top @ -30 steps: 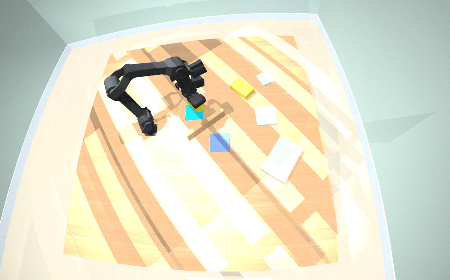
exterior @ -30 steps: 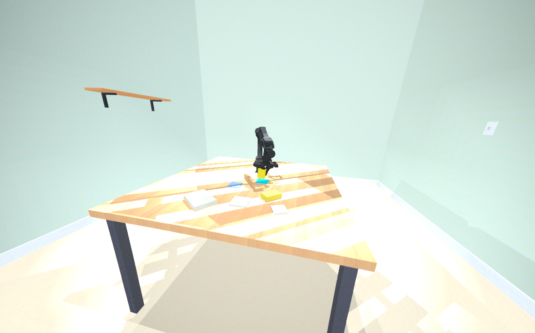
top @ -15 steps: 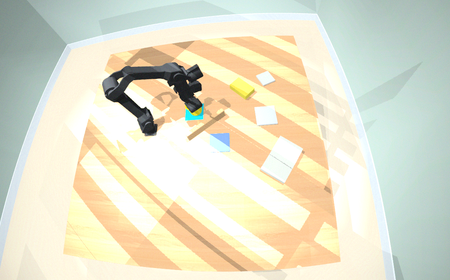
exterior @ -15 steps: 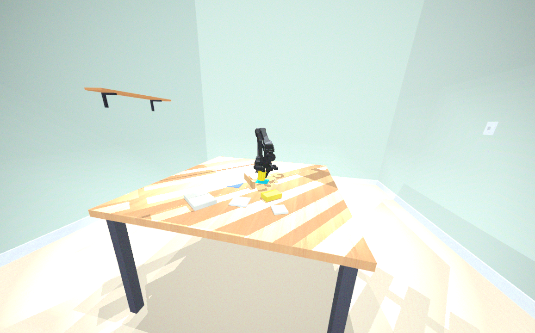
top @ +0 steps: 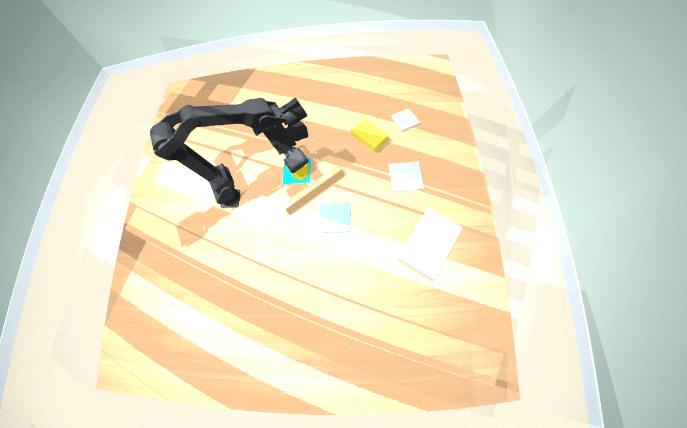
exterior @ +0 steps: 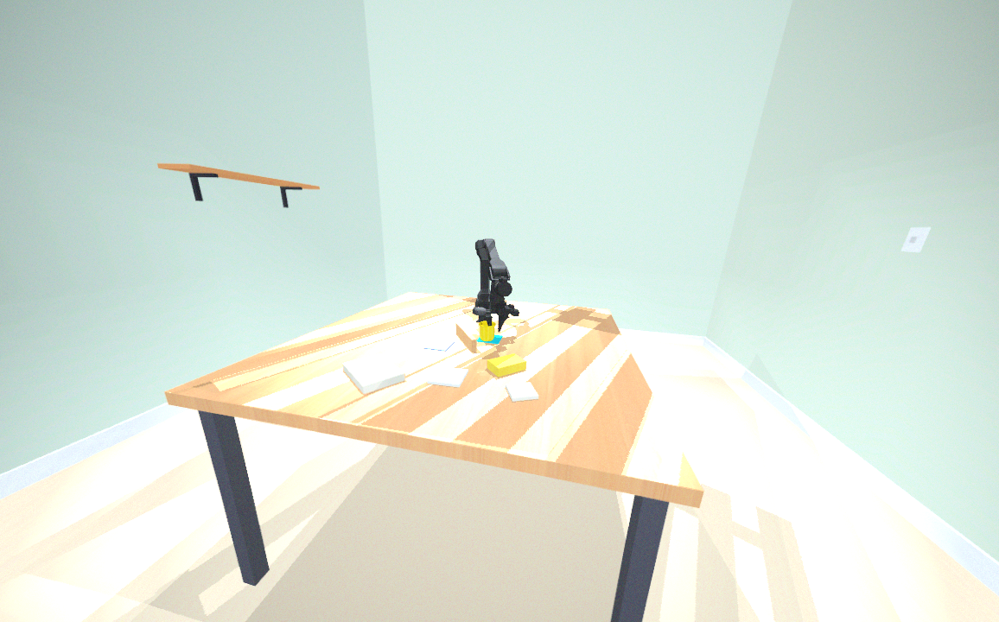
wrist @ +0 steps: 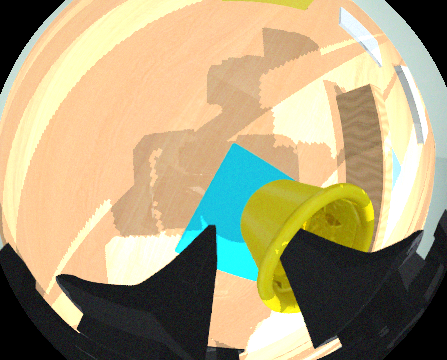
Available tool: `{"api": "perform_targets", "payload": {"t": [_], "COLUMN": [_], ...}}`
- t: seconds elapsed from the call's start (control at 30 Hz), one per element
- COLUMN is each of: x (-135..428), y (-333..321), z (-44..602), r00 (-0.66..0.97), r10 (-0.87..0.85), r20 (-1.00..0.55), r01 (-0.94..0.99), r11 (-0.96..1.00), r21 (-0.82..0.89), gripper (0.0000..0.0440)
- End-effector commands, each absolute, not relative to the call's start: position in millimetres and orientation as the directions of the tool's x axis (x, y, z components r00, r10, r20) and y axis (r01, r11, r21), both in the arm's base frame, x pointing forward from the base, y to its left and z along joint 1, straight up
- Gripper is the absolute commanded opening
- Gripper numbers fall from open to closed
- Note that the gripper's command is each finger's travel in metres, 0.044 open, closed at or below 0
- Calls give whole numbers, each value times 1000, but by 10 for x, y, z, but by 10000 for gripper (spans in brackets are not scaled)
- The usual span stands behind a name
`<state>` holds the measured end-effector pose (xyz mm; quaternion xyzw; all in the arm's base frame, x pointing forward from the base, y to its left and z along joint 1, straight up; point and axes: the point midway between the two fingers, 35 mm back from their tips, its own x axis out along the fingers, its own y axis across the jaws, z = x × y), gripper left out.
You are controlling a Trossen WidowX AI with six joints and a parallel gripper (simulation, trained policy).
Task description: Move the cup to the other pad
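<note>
Sunlit desk (top: 303, 319) (exterior: 317, 422) (wrist: 108, 90): my part-open tool (top: 297, 169) (exterior: 493, 325) (wrist: 245, 230) is releasing the yellow cup (top: 301, 173) (exterior: 486, 332) (wrist: 273, 205) on the cyan pad (top: 288, 178) (exterior: 495, 339) (wrist: 228, 195); withdrawing is seemingly remaining.

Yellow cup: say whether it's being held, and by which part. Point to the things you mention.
Nothing is held: the gripper (top: 297, 163) (exterior: 494, 326) (wrist: 245, 230) is open, one finger inside the yellow cup (top: 301, 173) (exterior: 486, 333) (wrist: 273, 210), the other outside, apart from its wall.

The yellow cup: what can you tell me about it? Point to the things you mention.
The yellow cup (top: 300, 172) (exterior: 486, 333) (wrist: 270, 212) looks smooth and plastic-like, tapering from a thick rounded rim to a narrower base. It appears upright on the bright cyan pad (top: 287, 178) (exterior: 497, 340) (wrist: 228, 195). The gripper (top: 296, 160) (exterior: 495, 326) (wrist: 245, 230) is open, one finger reaching inside the rim; whether that finger touches is unclear. Its contents are hard to identify.
</note>
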<state>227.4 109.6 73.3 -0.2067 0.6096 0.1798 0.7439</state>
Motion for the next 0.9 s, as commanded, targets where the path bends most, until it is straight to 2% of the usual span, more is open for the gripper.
{"api": "perform_targets", "payload": {"t": [0.0,0.37,0.77,0.87], "x": [2245,2165,2127,2132], "y": [1094,1069,1047,1039], "z": [771,917,1184,1279], "r00": [201,235,303,328], "r10": [38,92,145,158], "r20": [-979,-968,-942,-931], "r01": [-514,-500,-476,-470], "r11": [855,865,879,882], "r21": [-72,-39,-18,-16], "gripper": [166,209,278,308]}}
